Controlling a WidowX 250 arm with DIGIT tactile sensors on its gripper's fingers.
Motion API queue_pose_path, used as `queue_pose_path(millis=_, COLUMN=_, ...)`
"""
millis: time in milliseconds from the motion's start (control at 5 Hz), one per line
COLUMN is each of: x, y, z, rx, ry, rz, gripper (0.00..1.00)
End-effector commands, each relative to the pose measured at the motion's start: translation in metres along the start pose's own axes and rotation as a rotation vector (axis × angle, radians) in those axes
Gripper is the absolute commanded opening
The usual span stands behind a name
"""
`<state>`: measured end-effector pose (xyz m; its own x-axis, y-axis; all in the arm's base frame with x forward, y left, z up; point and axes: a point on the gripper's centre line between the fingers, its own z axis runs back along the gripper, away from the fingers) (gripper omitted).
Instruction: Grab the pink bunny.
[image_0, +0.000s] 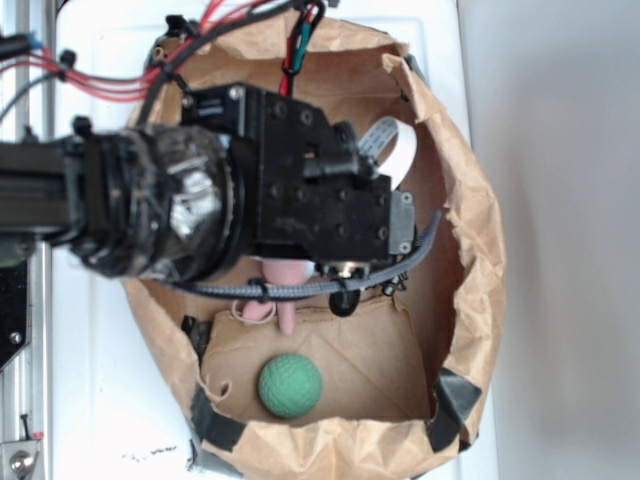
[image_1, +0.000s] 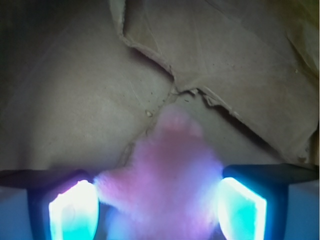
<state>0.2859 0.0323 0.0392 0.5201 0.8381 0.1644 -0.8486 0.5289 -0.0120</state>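
1. Exterior view: a crumpled brown paper bag (image_0: 470, 250), laid open like a shallow nest and patched with black tape at its lower corners, sits on a white tabletop (image_0: 110, 420).
2. Exterior view: the black robot arm reaches in from the left over the bag's middle; its blocky black wrist housing hides the jaws, so nothing of their opening can be told here.
3. Exterior view: the small pale-pink plush bunny (image_0: 286, 290) shows only as a pink patch and one slim pink limb poking out from under the lower edge of the wrist housing, on the bag floor near the centre. A thin pale string loop lies just beside it to the left.
4. Exterior view: a green textured ball (image_0: 290, 385) rests on the bag floor below the bunny, apart from it and clear of the arm.
5. Wrist view: the gripper (image_1: 157, 210) is low over the brown paper floor, the two finger pads (image_1: 74, 212) glowing blue-white at left and right of the lower frame.
6. Wrist view: the pink bunny (image_1: 165, 180), blurred and fuzzy, fills the gap between the pads, with one part stretching up toward a torn paper fold.
7. Wrist view: the jaws stand partly open with the plush between them; its fuzz reaches both pads, but whether they actually press it I cannot tell.
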Motion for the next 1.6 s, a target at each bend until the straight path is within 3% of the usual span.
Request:
queue_pose_path(millis=0, x=0.009, y=-0.009, z=0.003, rx=-0.036, ry=-0.014, rz=-0.010, gripper=1.00)
queue_pose_path(millis=200, x=0.009, y=-0.008, z=0.000, rx=-0.040, ry=-0.017, rz=-0.024, gripper=0.66)
queue_pose_path(millis=400, x=0.010, y=-0.006, z=-0.002, rx=-0.042, ry=-0.021, rz=-0.017, gripper=0.00)
queue_pose_path(millis=800, x=0.014, y=-0.008, z=0.004, rx=-0.090, ry=-0.079, rz=-0.119, gripper=0.00)
queue_pose_path(millis=1200, x=0.020, y=-0.003, z=0.045, rx=-0.192, ry=-0.168, rz=-0.324, gripper=0.00)
queue_pose_path(millis=1400, x=0.023, y=-0.006, z=0.068, rx=-0.215, ry=-0.153, rz=-0.393, gripper=0.00)
